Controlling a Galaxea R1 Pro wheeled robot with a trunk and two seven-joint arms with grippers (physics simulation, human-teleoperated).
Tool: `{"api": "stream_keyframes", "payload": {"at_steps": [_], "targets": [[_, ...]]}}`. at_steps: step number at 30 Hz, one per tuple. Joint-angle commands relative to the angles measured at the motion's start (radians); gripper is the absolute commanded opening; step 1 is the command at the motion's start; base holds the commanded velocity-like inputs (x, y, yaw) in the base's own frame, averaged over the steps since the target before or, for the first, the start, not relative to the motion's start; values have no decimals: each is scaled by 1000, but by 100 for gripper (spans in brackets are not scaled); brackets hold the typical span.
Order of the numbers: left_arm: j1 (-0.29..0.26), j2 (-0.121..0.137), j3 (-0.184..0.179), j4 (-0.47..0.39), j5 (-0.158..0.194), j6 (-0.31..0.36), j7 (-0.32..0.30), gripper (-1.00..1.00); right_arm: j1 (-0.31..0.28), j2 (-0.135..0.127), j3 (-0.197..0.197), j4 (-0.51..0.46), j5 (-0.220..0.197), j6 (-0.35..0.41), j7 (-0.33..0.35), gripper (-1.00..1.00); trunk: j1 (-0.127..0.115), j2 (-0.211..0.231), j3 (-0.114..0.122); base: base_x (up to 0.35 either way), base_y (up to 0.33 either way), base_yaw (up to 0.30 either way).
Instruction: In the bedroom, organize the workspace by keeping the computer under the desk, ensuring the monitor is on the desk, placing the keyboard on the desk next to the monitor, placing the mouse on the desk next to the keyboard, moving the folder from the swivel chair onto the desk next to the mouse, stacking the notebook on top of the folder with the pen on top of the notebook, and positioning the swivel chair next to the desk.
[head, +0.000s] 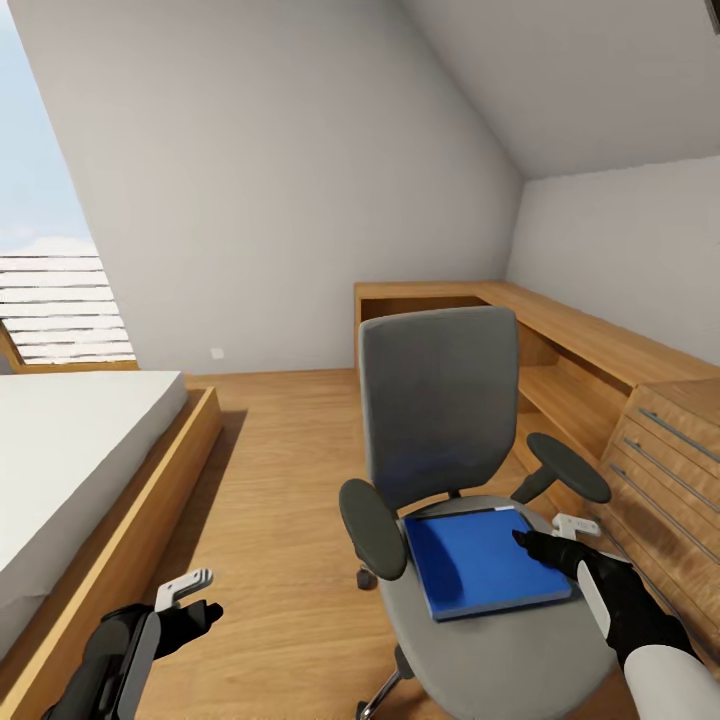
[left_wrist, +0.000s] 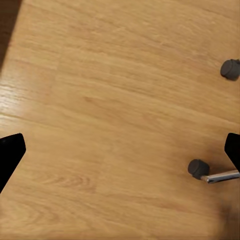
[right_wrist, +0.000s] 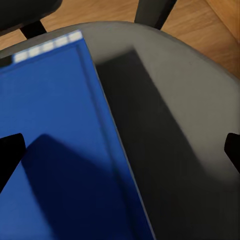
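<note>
- The office swivel chair (head: 470, 480), with a grey seat, a tall grey back and black oval armrests, stood on the light wooden plank floor (head: 280, 500) in the middle of the head view, its back toward the far white wall.
- The flat bright blue rectangular folder (head: 485, 562) lay flat on the chair's grey seat, toward the seat's front half; in the right wrist view the folder (right_wrist: 55, 150) covered one side of the seat while bare grey seat (right_wrist: 175, 150) showed beside it.
- The right gripper (head: 545, 535), black-fingered on a black and white arm, hovered over the folder's right edge, one dark fingertip over the blue cover and the pale finger out past the edge.
- In the right wrist view its two dark fingertips (right_wrist: 10, 155) sat at opposite edges of the picture, so the fingers were spread wide with nothing between them but the folder edge and seat below.
- The left gripper (head: 195, 598) hung low on the robot's left, over bare floor between the chair and the bed, well apart from the folder.
- In the left wrist view its fingertips (left_wrist: 10, 155) were likewise far apart, spread and holding nothing, above floor planks with two grey castors (left_wrist: 198, 168) and a chrome leg of the chair base nearby.
- A white mattress on a low wooden bed frame (head: 110, 540) lay at the left.
- A long light wooden counter (head: 560, 335) ran along the right wall behind the chair, joining a wooden drawer chest (head: 665, 470) with metal bar handles.
</note>
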Motion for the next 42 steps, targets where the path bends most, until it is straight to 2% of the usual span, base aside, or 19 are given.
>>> {"api": "stream_keyframes", "payload": {"at_steps": [1, 23, 42], "targets": [[-1, -1, 3, -1, 7, 5, 0, 100, 0, 1, -3, 40, 7, 6, 7, 100, 0, 0, -1, -2, 0, 0], [-1, -2, 3, -1, 6, 1, 0, 100, 0, 1, -2, 42, 7, 6, 7, 100, 0, 0, -1, -63, 0, 0], [-1, -1, 3, -1, 4, -4, 0, 100, 0, 2, 1, 42, 8, 5, 5, 100, 0, 0, -1, -130, 0, 0]]}}
